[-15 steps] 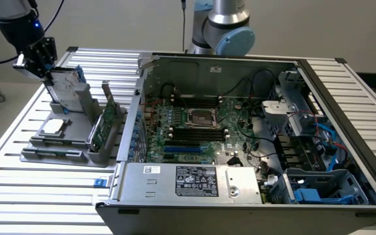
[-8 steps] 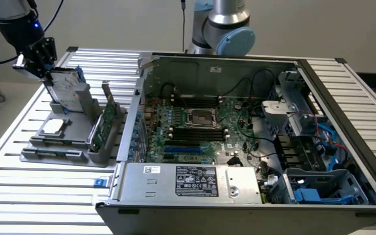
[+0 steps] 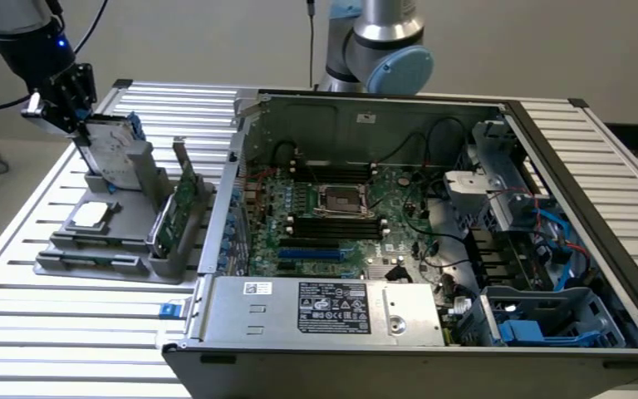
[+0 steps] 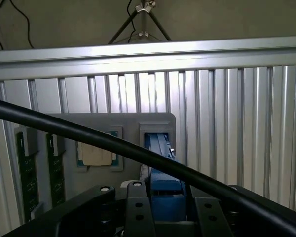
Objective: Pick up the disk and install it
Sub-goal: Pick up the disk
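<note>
The disk point(image 3: 112, 150) stands on edge in the grey holder point(image 3: 109, 258) at the exterior view's left, its silver face and blue carrier frame showing. My gripper point(image 3: 80, 126) reaches down onto the disk's upper end, and its black fingers point(image 4: 138, 210) sit tight against both sides of the blue carrier edge point(image 4: 160, 148). In the wrist view the gripper point(image 4: 165, 210) is shut on the disk, whose lower end still sits in the holder's slot. The open computer case point(image 3: 408, 208) lies to the exterior view's right of the holder.
The holder also carries a small square silver chip point(image 3: 92, 214) and an upright green circuit card point(image 3: 177, 212). A black cable point(image 4: 113, 143) crosses the wrist view. Blue drive bays point(image 3: 541, 320) sit in the case's near right corner. Slatted aluminium table point(image 3: 64, 332) lies underneath.
</note>
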Controlling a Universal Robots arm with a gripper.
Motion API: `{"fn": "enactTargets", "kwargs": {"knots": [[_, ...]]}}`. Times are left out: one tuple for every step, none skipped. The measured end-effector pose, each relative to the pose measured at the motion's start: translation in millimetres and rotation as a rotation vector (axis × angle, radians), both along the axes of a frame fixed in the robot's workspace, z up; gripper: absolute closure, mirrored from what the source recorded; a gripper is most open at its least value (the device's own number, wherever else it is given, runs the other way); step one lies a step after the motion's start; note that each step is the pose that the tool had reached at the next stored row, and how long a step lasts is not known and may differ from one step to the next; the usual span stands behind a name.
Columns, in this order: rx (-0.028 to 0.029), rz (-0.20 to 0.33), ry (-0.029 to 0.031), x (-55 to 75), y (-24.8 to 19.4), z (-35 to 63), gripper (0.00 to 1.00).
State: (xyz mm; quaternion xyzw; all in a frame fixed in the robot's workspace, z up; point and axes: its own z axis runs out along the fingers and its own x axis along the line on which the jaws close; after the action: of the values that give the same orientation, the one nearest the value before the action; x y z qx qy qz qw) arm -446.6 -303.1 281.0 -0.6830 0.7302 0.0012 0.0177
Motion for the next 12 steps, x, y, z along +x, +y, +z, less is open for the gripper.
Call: {"fn": "enactTargets", "kwargs": {"knots": [[0.0001,0.000,0.0000,0.0,0.0,0.0,0.67],[0.0002,0.000,0.0000,0.0,0.0,0.0,0.67],[0.0002,0.000,0.0000,0.0,-0.1,0.0,0.67],[0.0002,0.000,-0.0001,0.0,0.0,0.0,0.67],[0.0002,0.000,-0.0001,0.0,-0.1,0.0,0.67],[0.0002,0.000,0.0000,0.0,-0.1,0.0,0.67],[0.0002,0.000,0.0000,0.0,-0.1,0.0,0.67],[0.0002,0.000,0.0000,0.0,-0.1,0.0,0.67],[0.0002,0.000,0.0000,0.0,-0.1,0.0,0.67],[0.0002,0.000,-0.0001,0.0,-0.1,0.0,0.67],[0.0002,0.000,-0.0001,-0.1,-0.1,0.4,0.67],[0.0003,0.000,-0.0001,-0.1,-0.1,1.1,0.67]]}}
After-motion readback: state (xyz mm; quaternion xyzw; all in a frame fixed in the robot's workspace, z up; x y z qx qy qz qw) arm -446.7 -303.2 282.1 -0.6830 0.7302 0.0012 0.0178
